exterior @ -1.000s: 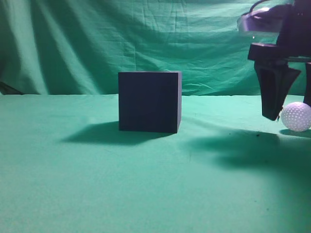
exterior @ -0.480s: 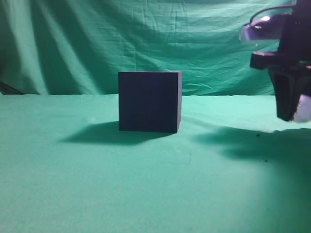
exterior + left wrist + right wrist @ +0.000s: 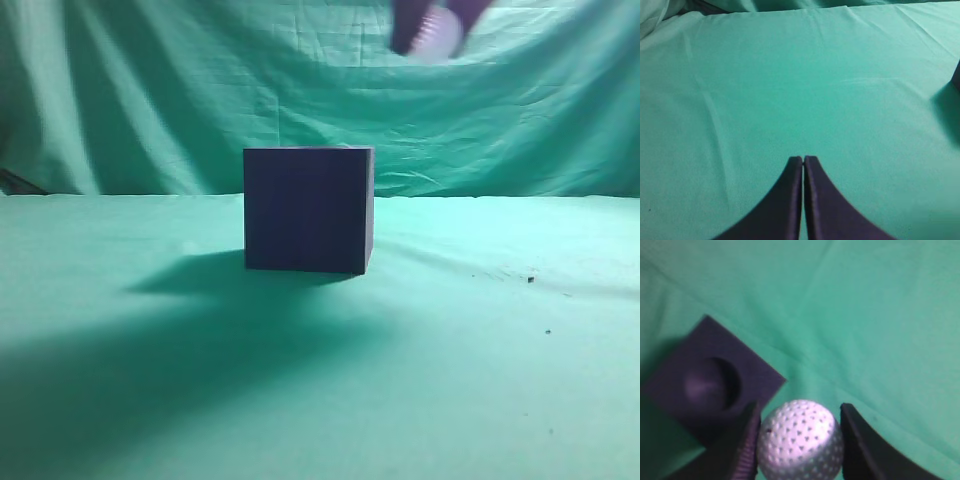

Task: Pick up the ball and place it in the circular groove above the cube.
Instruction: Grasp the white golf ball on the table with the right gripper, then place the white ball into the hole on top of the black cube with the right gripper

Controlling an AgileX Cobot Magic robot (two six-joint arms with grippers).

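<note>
The dark navy cube (image 3: 308, 209) stands on the green cloth at the middle of the exterior view. My right gripper (image 3: 434, 28) is blurred at the top edge, above and right of the cube, shut on the white dimpled ball (image 3: 437, 35). In the right wrist view the ball (image 3: 801, 440) sits between the two dark fingers (image 3: 746, 445), high over the cloth. The cube (image 3: 710, 385) lies below at the left, its round groove (image 3: 711, 383) facing up. My left gripper (image 3: 803, 159) is shut and empty over bare cloth; a corner of the cube (image 3: 956, 75) shows at the right edge.
Green cloth covers the table (image 3: 480, 380) and hangs as a backdrop (image 3: 150, 90). A broad shadow lies on the cloth in front of and left of the cube.
My right gripper has closed on the ball at the far right, lifted it off the cloth and carried it up and left to the top edge, near the cube.
</note>
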